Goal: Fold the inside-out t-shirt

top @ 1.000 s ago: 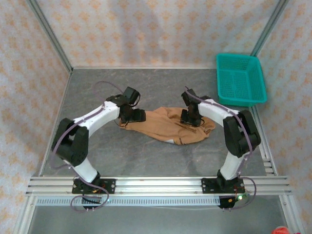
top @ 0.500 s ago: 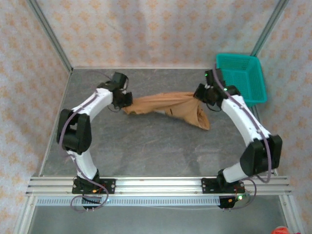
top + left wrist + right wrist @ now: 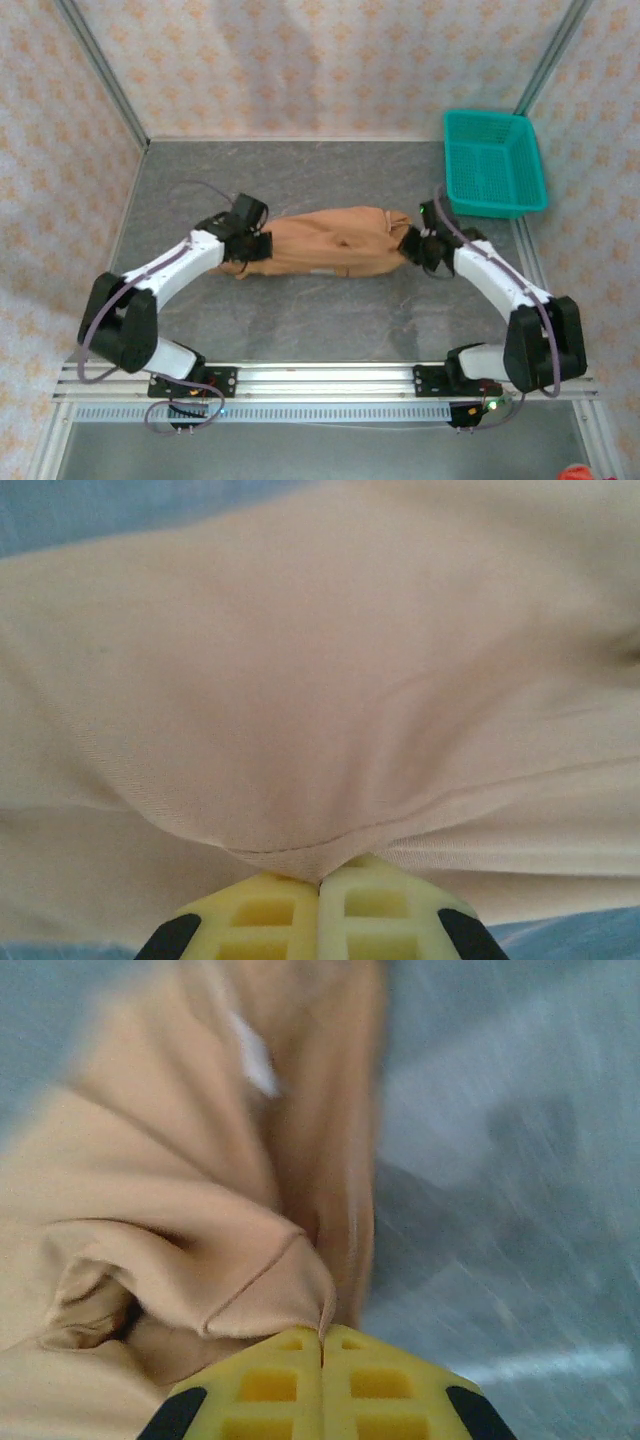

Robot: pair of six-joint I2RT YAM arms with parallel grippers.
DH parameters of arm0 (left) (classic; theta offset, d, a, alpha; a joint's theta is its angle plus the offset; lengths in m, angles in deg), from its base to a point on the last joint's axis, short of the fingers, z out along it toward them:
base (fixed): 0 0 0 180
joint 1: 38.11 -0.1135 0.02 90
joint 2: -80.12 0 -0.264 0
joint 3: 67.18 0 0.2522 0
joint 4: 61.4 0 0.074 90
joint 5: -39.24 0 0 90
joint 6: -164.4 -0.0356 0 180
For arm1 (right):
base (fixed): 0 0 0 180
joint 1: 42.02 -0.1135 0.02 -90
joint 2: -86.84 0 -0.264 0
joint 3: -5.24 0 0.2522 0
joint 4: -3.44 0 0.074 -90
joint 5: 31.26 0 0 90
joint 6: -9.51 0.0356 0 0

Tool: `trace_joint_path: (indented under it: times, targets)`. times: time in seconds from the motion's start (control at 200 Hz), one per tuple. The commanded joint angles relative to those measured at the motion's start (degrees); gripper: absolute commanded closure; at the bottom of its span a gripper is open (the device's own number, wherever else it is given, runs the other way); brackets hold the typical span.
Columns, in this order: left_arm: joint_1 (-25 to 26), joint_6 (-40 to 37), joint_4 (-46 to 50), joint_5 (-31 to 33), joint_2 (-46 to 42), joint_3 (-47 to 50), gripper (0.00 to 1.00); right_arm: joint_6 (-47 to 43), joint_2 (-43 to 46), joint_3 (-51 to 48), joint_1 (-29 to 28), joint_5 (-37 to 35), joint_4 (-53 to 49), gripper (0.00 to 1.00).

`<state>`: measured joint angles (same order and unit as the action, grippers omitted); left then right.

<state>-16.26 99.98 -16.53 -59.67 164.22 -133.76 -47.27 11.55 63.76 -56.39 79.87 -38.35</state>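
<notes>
Holding the tan, soft-cloth inside-out t-shirt (image 3: 325, 243) by both ends. Left jaws pressed together on a hem at its left end; right jaws pinching a folded edge at its right end. Shirt lies as a bunched band across the middle of the grey bench (image 3: 330, 320), small white label (image 3: 252, 1055) showing. Step, as I judge it: spreading flat before any fold. Next move calls for an even outward pull, then laying it smooth.
</notes>
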Motion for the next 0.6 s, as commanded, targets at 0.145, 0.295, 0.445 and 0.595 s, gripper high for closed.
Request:
trace_joint_path:
  times: [0.145,0.295,0.445,0.595]
  targets:
    - [4.68,-1.50,5.67,12.43,-4.57,-3.36,0.49,-0.50,7.04,-0.89,-1.58,-5.34,-3.82,0.55]
    - [8.12,-5.78,2.42,6.36,-6.00,-8.18,0.36,-2.44,6.68,4.14,-3.41,-7.45,-5.28,0.54]
    - [12.81,-11.94,-5.73,-3.08,-1.16,-9.65,0.35,-0.87,2.73,6.18,-4.74,-6.85,-3.94,0.58]
    - [16.60,-20.09,-11.30,-8.89,5.69,-11.14,0.34,0.45,2.82,5.43,-4.78,-6.56,-2.02,0.61]
